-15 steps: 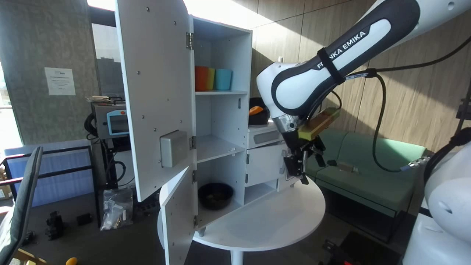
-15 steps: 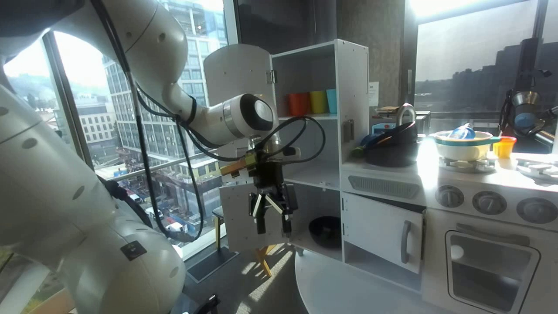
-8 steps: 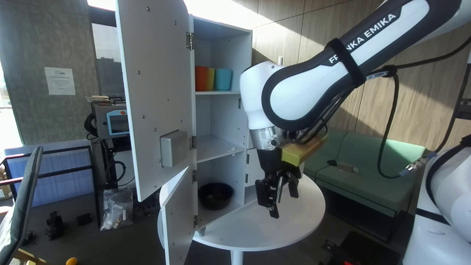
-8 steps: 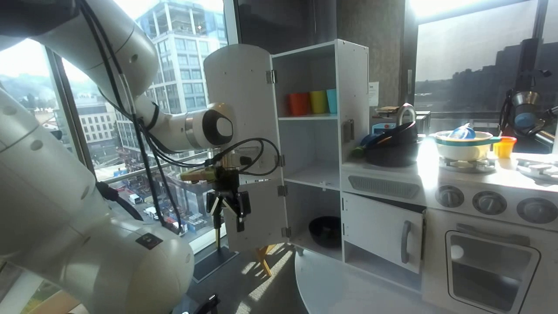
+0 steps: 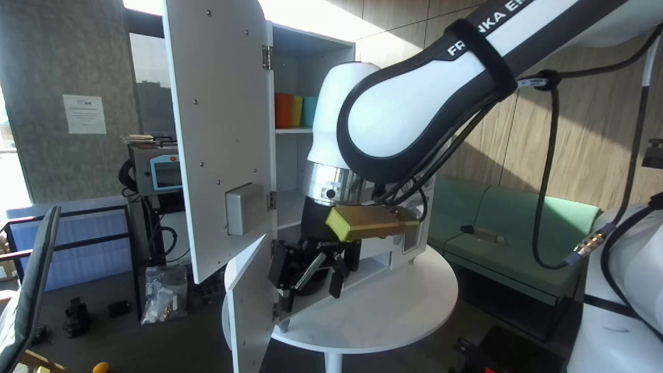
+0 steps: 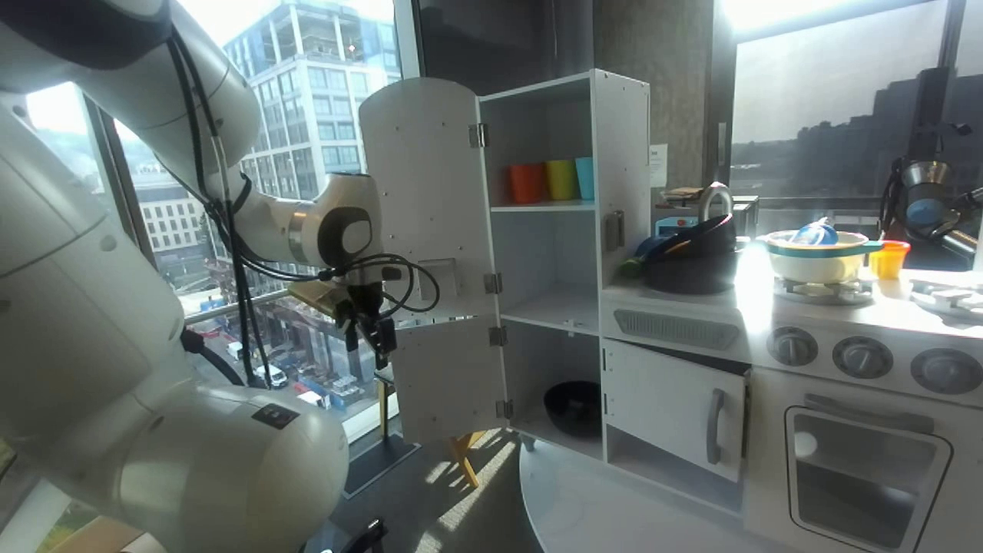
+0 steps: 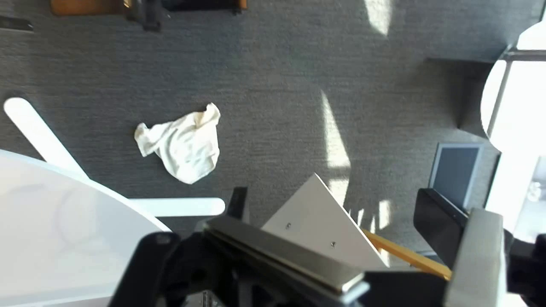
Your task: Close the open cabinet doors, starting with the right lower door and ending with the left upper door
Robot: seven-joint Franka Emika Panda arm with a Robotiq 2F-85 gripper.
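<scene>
My hand [image 5: 310, 300] is spread, nothing gripped. Right lower door [image 6: 668, 407] reads slightly ajar, so I'd not call that one done. Current step, my guess: left upper door, swung wide above the left lower door, also wide open. I'm near the lower one's free edge; wrist view shows what looks like its corner between my fingers [image 7: 439, 224], contact can't tell. To do it well: get round to the outer face, push near the free edge for leverage, follow the arc until flush, staying clear of the left lower door.
</scene>
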